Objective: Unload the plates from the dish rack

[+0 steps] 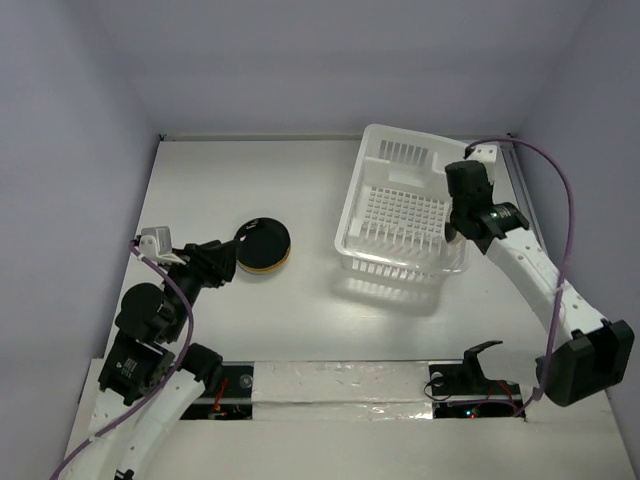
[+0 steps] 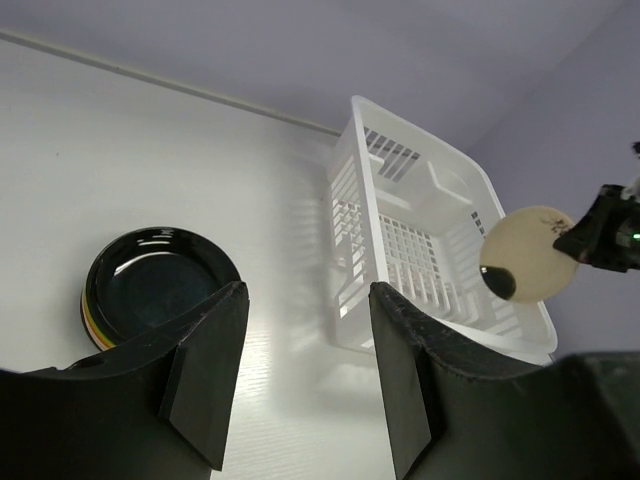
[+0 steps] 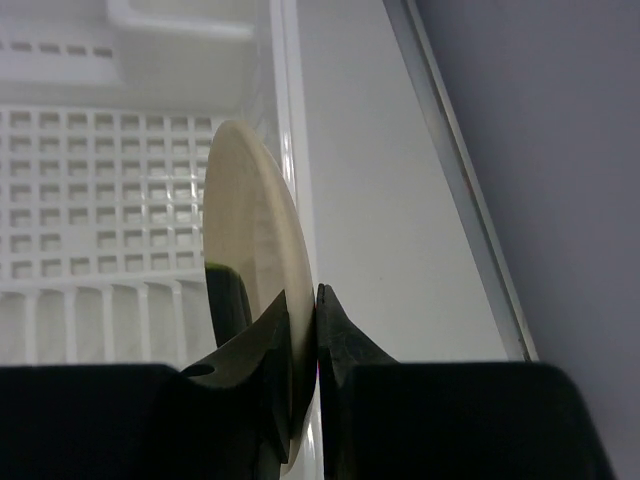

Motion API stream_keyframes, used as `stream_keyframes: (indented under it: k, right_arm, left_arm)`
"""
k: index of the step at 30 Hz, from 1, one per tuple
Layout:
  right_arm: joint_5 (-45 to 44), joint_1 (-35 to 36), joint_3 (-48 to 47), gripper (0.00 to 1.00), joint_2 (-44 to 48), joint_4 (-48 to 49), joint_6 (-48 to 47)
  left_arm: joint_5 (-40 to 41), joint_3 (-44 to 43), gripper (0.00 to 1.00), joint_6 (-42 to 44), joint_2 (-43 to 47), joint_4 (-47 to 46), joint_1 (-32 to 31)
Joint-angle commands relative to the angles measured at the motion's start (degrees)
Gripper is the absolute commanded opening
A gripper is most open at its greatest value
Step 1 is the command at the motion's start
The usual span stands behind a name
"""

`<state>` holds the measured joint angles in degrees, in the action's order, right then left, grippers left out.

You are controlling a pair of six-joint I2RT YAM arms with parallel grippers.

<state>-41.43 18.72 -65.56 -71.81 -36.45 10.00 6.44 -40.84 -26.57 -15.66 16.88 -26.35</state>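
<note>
The white dish rack (image 1: 395, 215) stands at the back right of the table; it also shows in the left wrist view (image 2: 420, 230) and the right wrist view (image 3: 100, 190). My right gripper (image 1: 460, 232) is shut on the rim of a tan plate (image 3: 250, 240) and holds it upright over the rack's right side. That plate also shows in the left wrist view (image 2: 527, 267). I see no other plate in the rack. A stack of plates (image 1: 263, 245) with a dark top one lies on the table left of the rack (image 2: 160, 285). My left gripper (image 1: 230, 262) is open and empty high above the table.
A silver taped strip (image 1: 370, 385) runs along the near edge with the right arm's black base beside it. A purple cable (image 1: 560, 200) arcs over the right arm. Walls close in at left, back and right; a metal rail (image 3: 450, 170) edges the table's right side.
</note>
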Motion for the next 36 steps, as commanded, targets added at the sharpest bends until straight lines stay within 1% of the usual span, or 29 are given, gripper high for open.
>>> stream_keyframes:
  k: [1, 4, 7, 8, 9, 10, 11, 12, 13, 14, 15, 16, 17, 19, 20, 21, 22, 23, 24, 25, 27, 31, 34, 36]
  right_arm:
    - [0.21, -0.44, -6.24, 0.00, 5.27, 2.79, -1.39]
    - [2.83, -0.44, -10.10, 0.00, 8.35, 0.33, -0.51]
    - [11.34, 0.87, -11.08, 0.00, 11.51, 1.37, 1.50]
    - [14.33, 2.10, -10.82, 0.00, 12.13, 3.81, 2.38]
    - [21.23, 2.98, -10.30, 0.00, 12.92, 5.40, 3.26]
    - [24.61, 3.95, -9.68, 0.00, 12.84, 7.25, 5.62]
    - [29.95, 7.52, -8.11, 0.00, 12.49, 11.79, 6.17]
    - [30.61, 9.99, -7.66, 0.00, 11.79, 13.75, 6.43]
    - [29.92, 12.46, -7.91, 0.00, 8.82, 15.16, 6.96]
    - [29.05, 14.57, -9.66, 0.00, 6.71, 16.13, 7.49]
    - [30.34, 17.55, -10.81, 0.00, 4.42, 16.49, 8.01]
    - [32.53, 18.71, -11.77, 0.00, 2.14, 17.45, 8.80]
    - [36.82, 19.76, -12.39, 0.00, -2.06, 21.12, 10.64]
    - [40.36, 23.35, -14.67, 0.00, -6.30, 24.74, 13.01]
    - [40.98, 24.68, -16.08, 0.00, -11.11, 26.32, 13.46]
    - [40.99, 26.00, -19.48, 0.00, -13.51, 26.69, 13.64]
    - [40.99, 28.19, -21.26, 0.00, -15.88, 26.86, 13.90]
    - [40.99, 29.08, -22.84, 0.00, -20.52, 27.30, 14.17]
    - [40.99, 29.61, -24.25, 0.00, -22.65, 27.65, 14.52]
    - [42.82, 30.14, -26.79, 0.00, -24.67, 28.09, 15.04]
    - [44.85, 30.94, -28.82, 0.00, -29.93, 28.80, 16.19]
    - [46.00, 31.47, -32.87, 0.00, -36.27, 28.02, 16.89]
    - [45.56, 31.47, -34.37, 0.00, -39.53, 27.48, 17.16]
    - [47.13, 31.47, -35.86, 0.01, -41.38, 27.66, 18.56]
  left_arm:
    - [-0.55, 0.15, 0.48, 0.64, -1.04, -2.91, 0.86]
    - [-0.20, 0.15, 0.48, 0.64, -1.04, -2.73, 1.38]
    - [-0.20, 0.15, 0.48, 0.64, -0.78, -2.82, 1.91]
    - [-0.28, 0.15, 0.48, 0.55, -0.78, -2.91, 1.91]
    - [-0.37, 0.23, 0.46, 0.64, -0.78, -3.00, 2.52]
    - [-0.63, 0.23, 0.43, 0.64, -0.95, -3.00, 2.53]
    - [-0.64, 0.23, 0.39, 0.73, -1.12, -3.08, 3.23]
    - [-0.64, 0.15, 0.31, 0.73, -1.13, -2.91, 3.23]
    - [-0.46, 0.06, 0.24, 0.73, -1.04, -2.91, 3.76]
    - [0.15, 0.06, 0.16, 0.73, -0.60, -2.82, 3.76]
    - [0.50, 0.15, 0.07, 0.55, -0.43, -2.82, 4.28]
    - [1.03, 0.06, 0.05, 0.38, -0.16, -2.65, 4.29]
    - [2.08, 0.06, 0.04, 0.11, 0.19, -2.47, 4.29]
    - [2.61, 0.06, 0.04, 0.02, 0.19, -2.47, 4.29]
    - [2.62, 0.06, 0.07, -0.06, 0.02, -2.30, 4.81]
    - [2.62, -0.03, 0.10, -0.06, -0.07, -2.12, 4.82]
    - [2.88, -0.03, 0.12, -0.06, -0.25, -2.12, 4.82]
    - [3.14, -0.12, 0.14, -0.06, -0.25, -2.03, 4.82]
    - [3.06, -0.03, 0.18, -0.06, -0.33, -2.12, 4.82]
    - [3.14, -0.03, 0.20, -0.15, -0.34, -2.12, 4.82]
    - [2.88, 0.06, 0.26, -0.15, -0.42, -2.38, 4.82]
    - [2.27, 0.06, 0.29, 0.02, -1.04, -2.38, 5.34]
    - [1.83, 0.15, 0.30, 0.02, -1.30, -2.56, 6.39]
    - [1.04, 0.23, 0.30, 0.11, -1.39, -3.00, 7.01]
